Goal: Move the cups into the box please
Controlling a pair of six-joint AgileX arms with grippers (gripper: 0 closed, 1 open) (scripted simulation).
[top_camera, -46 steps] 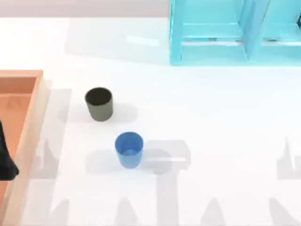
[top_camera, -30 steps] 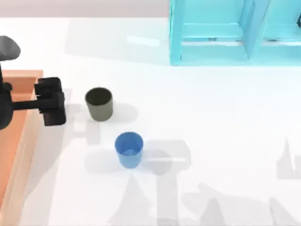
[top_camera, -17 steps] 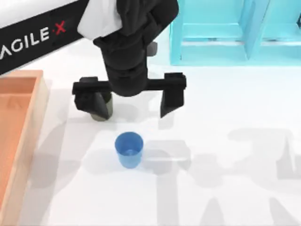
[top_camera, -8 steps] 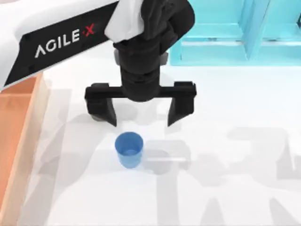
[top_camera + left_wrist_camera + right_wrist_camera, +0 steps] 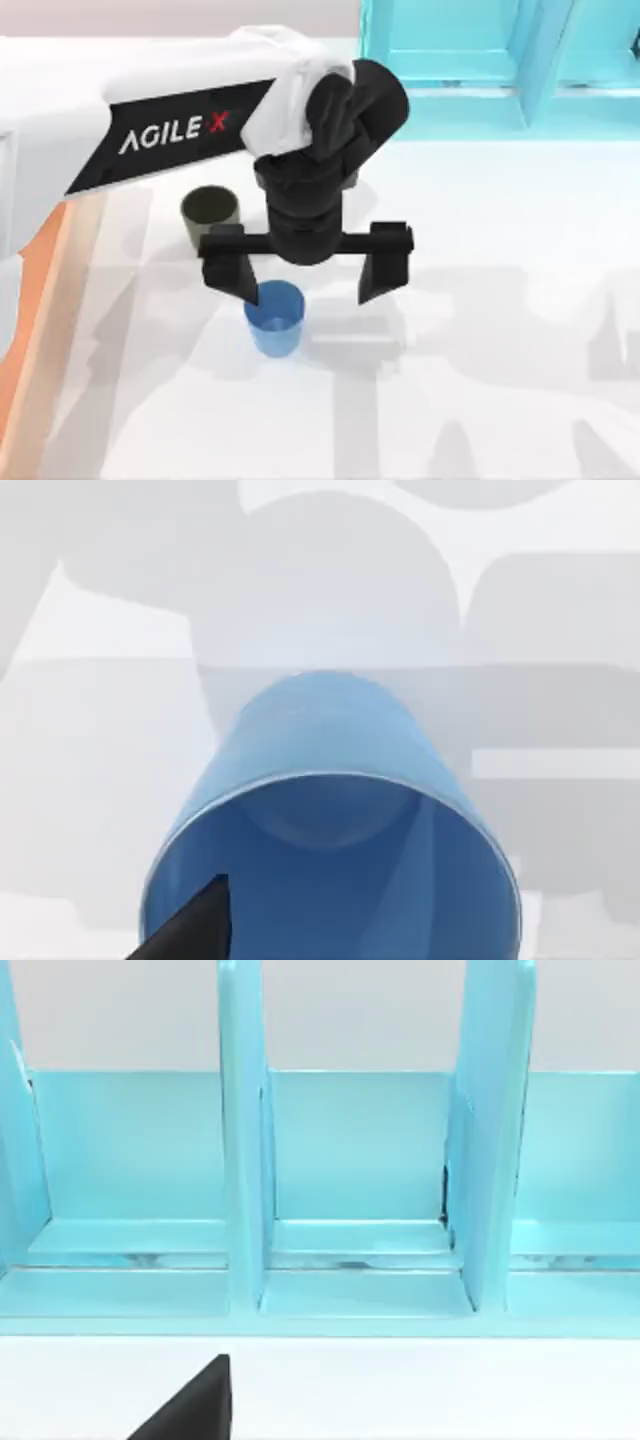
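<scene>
A plain white bench (image 5: pixel 500 380) was seen from above, with a turquoise shelf unit (image 5: pixel 500 70) at its far side and the orange-brown box (image 5: pixel 45 260) at its left edge, mostly hidden under the left arm. The blue cup (image 5: pixel 275 318) stood upright on the bench near the middle. The olive-grey cup (image 5: pixel 208 212) stood upright a little farther back and to the left, between the blue cup and the box, apart from both. Neither cup was yet in the box.

The left gripper (image 5: pixel 305 278) was held above the blue cup with its jaws spread wide. One finger (image 5: pixel 232 272) was seen at the left part of the cup's rim, and the other was well to the right of the cup, so the cup was not centred between them. In the left wrist view the blue cup (image 5: pixel 330 820) was looked into from close above, and nothing was held. In the right wrist view the shelf unit (image 5: pixel 340 1180) was faced; whether the right arm's jaws were spread or closed cannot be told.

The cups were judged to be light, rigid and smooth, so they could tip or slip easily. Because the wall tapers, a hold across the upper wall, just under the rim, with the cup centred, was judged the safest.
</scene>
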